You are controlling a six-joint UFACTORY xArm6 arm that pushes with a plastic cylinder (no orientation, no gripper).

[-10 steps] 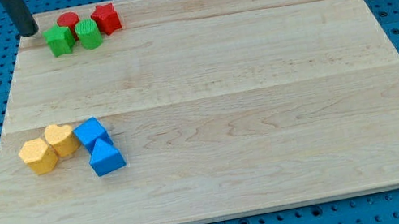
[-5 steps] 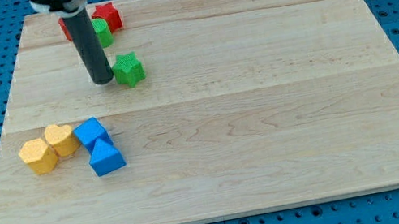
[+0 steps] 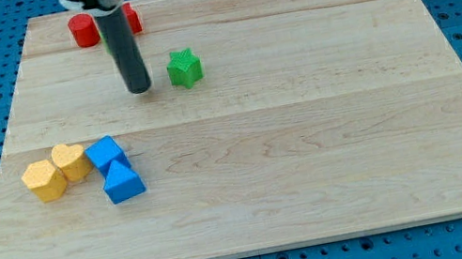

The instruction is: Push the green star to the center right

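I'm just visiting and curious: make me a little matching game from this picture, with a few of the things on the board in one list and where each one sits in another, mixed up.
Things:
1. green star
2. red cylinder
3. blue blocks
4. my tip

Places:
A. at the view's top left, near the board's edge
B. just to the view's left of the green star, with a small gap
C. alone, right of the rod, in the board's upper half
D. lower left, right beside the yellow blocks

Pairs: 1-C, 2-A, 3-D, 4-B
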